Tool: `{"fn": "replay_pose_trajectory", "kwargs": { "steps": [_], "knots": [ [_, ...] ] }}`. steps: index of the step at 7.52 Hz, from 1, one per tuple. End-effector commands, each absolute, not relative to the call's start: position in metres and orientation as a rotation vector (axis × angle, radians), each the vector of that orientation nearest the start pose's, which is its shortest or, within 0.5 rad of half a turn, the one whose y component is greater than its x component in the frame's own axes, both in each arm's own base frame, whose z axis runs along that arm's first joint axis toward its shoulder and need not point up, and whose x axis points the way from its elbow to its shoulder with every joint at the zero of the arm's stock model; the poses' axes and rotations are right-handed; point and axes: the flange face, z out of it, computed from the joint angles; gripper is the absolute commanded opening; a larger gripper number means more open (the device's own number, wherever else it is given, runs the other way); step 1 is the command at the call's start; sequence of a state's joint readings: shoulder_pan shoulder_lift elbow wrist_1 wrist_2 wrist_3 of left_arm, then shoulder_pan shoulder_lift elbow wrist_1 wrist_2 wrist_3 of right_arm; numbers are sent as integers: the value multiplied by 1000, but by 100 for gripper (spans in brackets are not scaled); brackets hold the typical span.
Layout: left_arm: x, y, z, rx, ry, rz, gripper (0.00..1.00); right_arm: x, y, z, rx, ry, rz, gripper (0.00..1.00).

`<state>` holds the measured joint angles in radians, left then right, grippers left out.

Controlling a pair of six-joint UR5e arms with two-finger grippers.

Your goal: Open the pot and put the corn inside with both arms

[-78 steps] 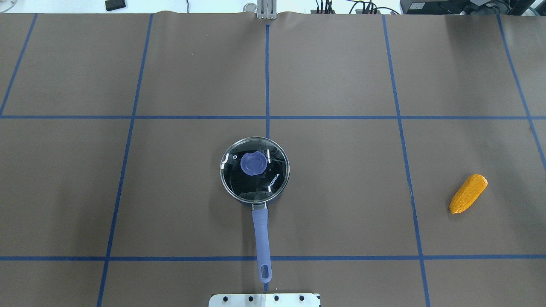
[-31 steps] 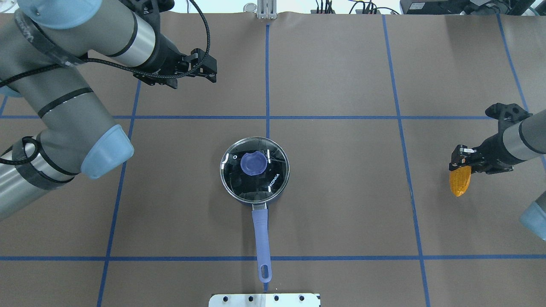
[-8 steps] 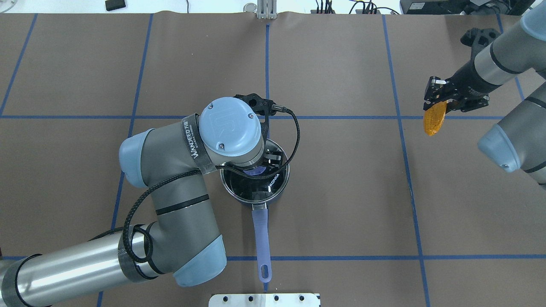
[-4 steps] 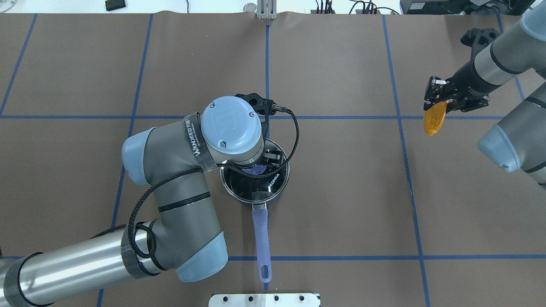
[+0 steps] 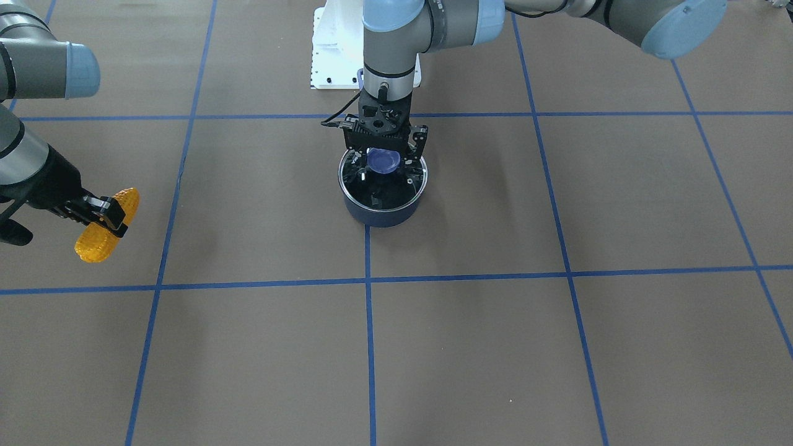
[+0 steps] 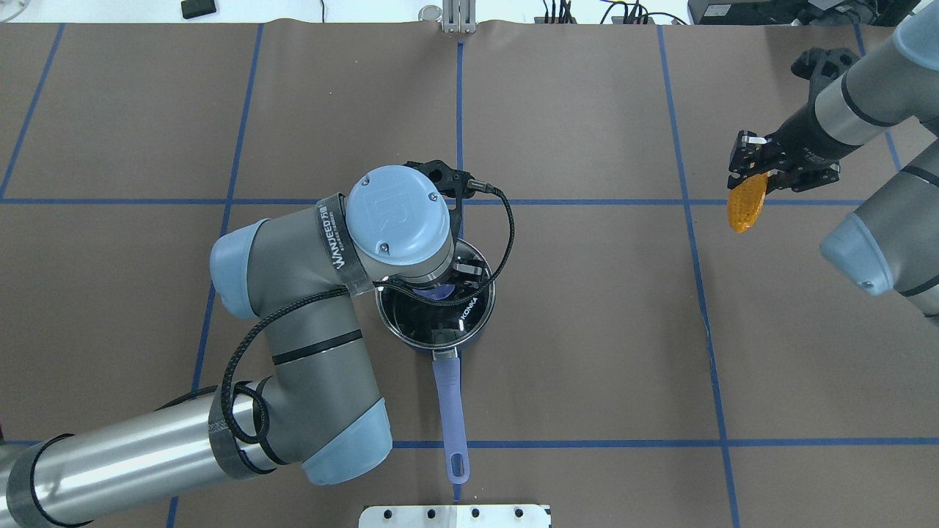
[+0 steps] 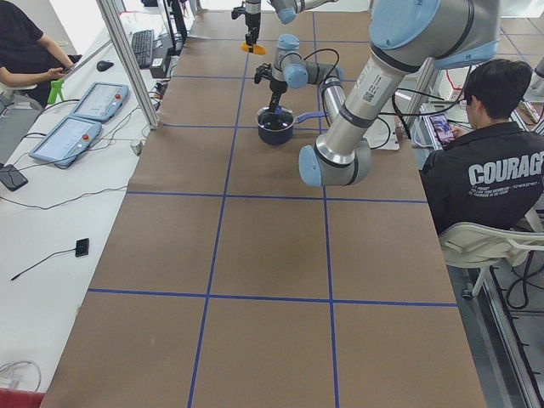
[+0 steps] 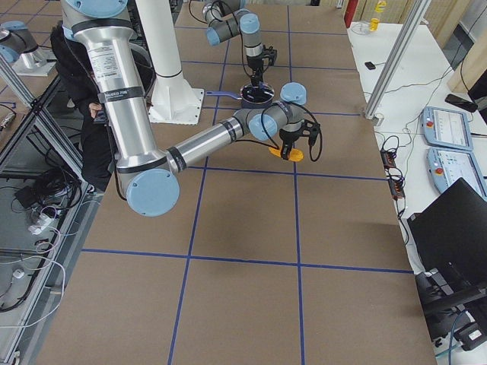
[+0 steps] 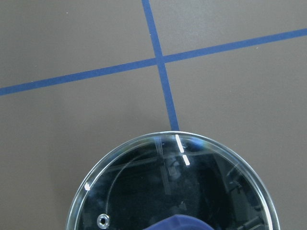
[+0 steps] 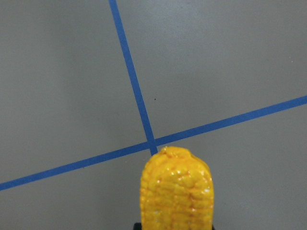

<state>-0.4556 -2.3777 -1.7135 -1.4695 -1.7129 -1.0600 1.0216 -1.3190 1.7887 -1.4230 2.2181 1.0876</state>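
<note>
The dark blue pot (image 5: 381,214) stands mid-table with its long handle (image 6: 449,411) toward the robot's base. The round glass lid (image 6: 440,323) covers it. My left gripper (image 5: 384,153) points straight down over the lid, closing on its blue knob (image 5: 383,161). The left wrist view shows the lid (image 9: 172,187) close below. My right gripper (image 6: 748,172) is shut on the middle of the orange-yellow corn (image 6: 747,205) and holds it in the air at the far right, well away from the pot. The corn fills the bottom of the right wrist view (image 10: 176,189).
Brown table paper has a grid of blue tape lines. The white base plate (image 6: 455,515) is at the near edge behind the handle. A seated person (image 7: 493,161) and teach pendants (image 7: 68,140) are beside the table.
The corn was picked off the table by the right gripper and raised. The left arm came down onto the lid knob. In the last half second the lid shifted slightly left.
</note>
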Motion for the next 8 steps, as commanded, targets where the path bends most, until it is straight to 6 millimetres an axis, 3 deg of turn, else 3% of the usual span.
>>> {"fn": "replay_pose_trajectory", "kwargs": {
  "steps": [1,3,5,6,8],
  "knots": [
    [553,-404,127,276,814,112,62,-243,-537,400,-48,-865,304,42],
    [544,-410,122,283,825,103,59,-244,-539,396,-44,-869,304,42],
    [504,-420,106,313,867,114,60,-249,-548,372,-54,-866,320,43],
    [484,-424,120,302,865,134,59,-256,-558,341,-73,-847,334,43],
    [446,-424,152,351,840,200,59,-273,-560,310,-98,-852,372,43]
  ]
}}
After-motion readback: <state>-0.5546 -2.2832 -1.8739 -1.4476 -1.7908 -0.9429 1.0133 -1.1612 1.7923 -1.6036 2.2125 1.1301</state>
